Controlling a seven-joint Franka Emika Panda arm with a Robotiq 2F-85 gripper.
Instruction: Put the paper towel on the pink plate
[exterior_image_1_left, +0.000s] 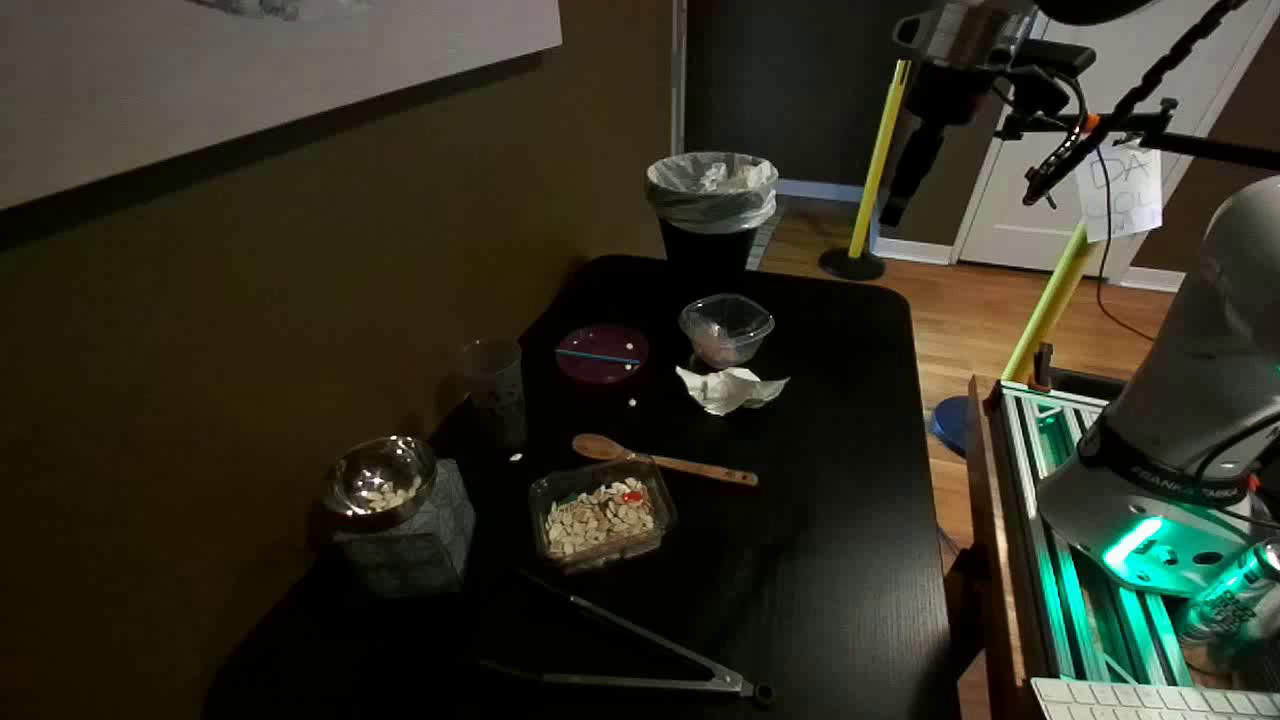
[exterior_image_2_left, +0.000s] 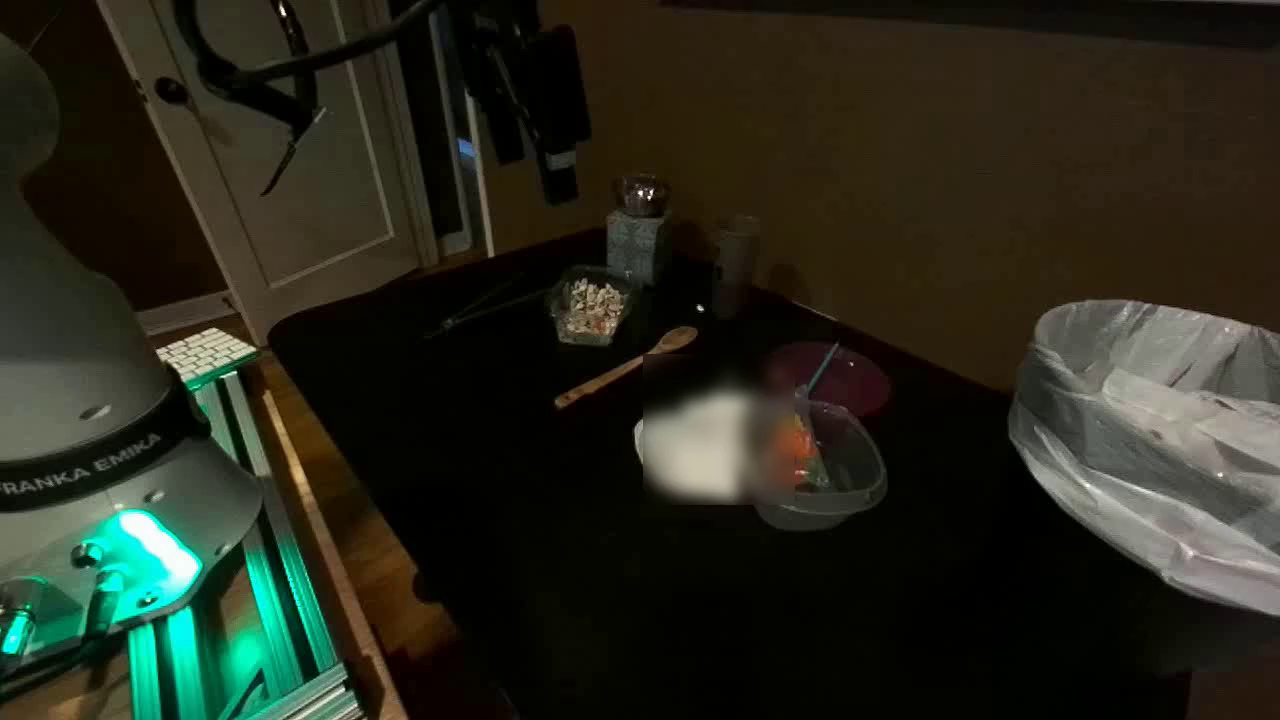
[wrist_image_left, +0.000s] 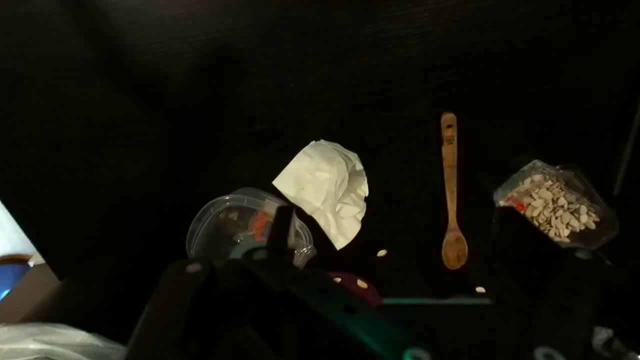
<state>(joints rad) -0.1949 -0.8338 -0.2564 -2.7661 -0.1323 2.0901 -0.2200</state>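
Wrist view had the gripper (wrist_image_left: 397, 220) w/ jaws wide apart & nothing held btwn them; both exterior views put it well above the table (exterior_image_1_left: 830, 500). The paper towel (wrist_image_left: 325, 190) lay crumpled on the table, just beside the clear tub (wrist_image_left: 220, 225); couldn't tell if the two touched. In an exterior view the pink plate (exterior_image_1_left: 590, 373) (purplish in dim light) sat nr the wall (exterior_image_1_left: 450, 230), w/ a blue stick (exterior_image_1_left: 575, 353) across it & two pale flakes (wrist_image_left: 362, 284) on top.

Step in hand, my read: pre-grasp, i.e. start of job, b/c towel was neither held nor on plate. Next move called for centering over the towel, going straight down & pinching a raised fold, prob. on the rumpled side away from the tub, to avoid bumping it. After that: lift, clear the tub's rim, carry to plate, let go low. Thin paper would prob. flop, so a good bite mattered. Stick would likely end up underneath; task said nothing re moving it.
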